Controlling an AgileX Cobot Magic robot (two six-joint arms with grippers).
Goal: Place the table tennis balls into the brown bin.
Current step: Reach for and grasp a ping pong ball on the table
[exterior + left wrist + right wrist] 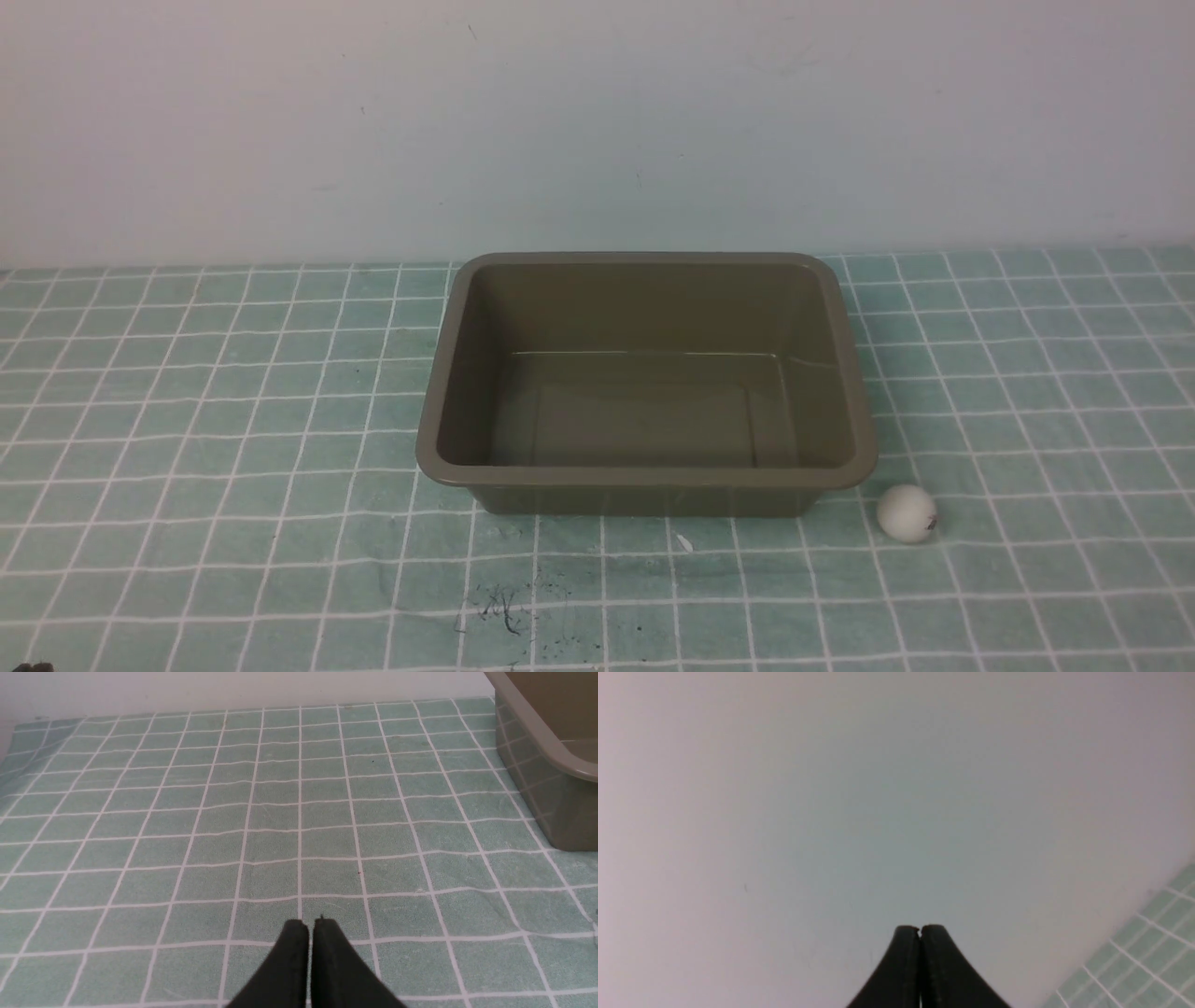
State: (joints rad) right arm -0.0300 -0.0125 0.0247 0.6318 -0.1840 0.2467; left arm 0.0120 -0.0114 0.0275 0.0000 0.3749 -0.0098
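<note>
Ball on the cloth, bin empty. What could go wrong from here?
The table tennis ball lies close to the near right corner of the brown bin; a grasp from above may hit the rim.
Round and loose on the checked cloth, it could roll if nudged.
The right gripper is shut and faces the wall, not the ball.

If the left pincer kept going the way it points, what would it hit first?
Most likely the green checked cloth just ahead of the left pincer. The brown bin sits off to one side of that line, so it would probably be missed.
</note>
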